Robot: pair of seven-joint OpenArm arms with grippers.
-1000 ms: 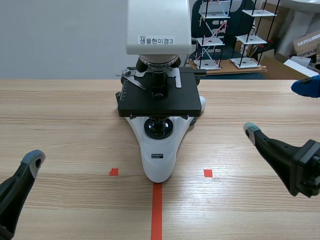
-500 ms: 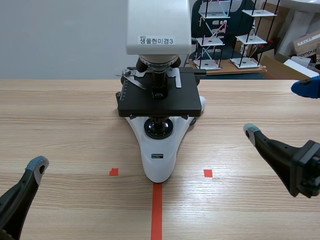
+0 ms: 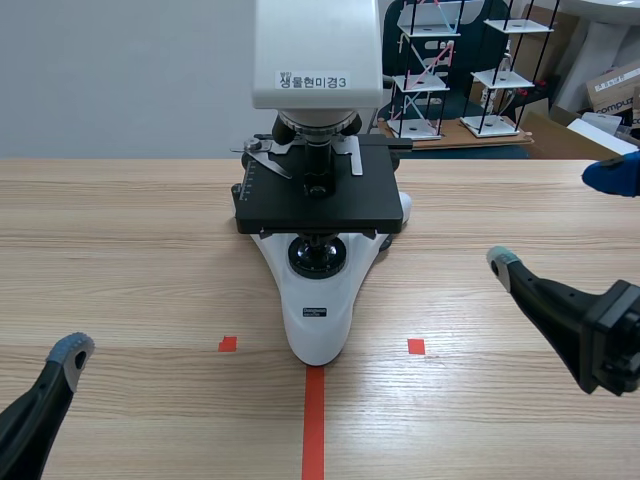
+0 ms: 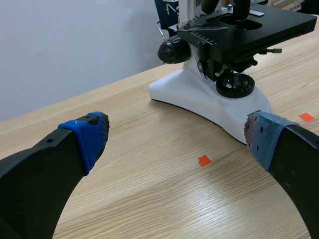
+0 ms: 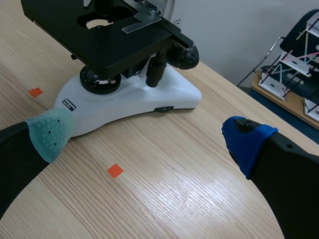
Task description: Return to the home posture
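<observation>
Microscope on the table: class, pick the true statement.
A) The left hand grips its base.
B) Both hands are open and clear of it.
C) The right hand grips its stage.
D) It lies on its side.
B: the microscope stands upright, with the left hand and right hand both open, apart from it.

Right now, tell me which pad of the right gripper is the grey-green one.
The pad nearest the microscope and its white base is grey-green. The other pad of the right gripper, farther from the microscope, is blue.

L claw (image 4: 177, 137), R claw (image 5: 148, 135) both agape, low.
</observation>
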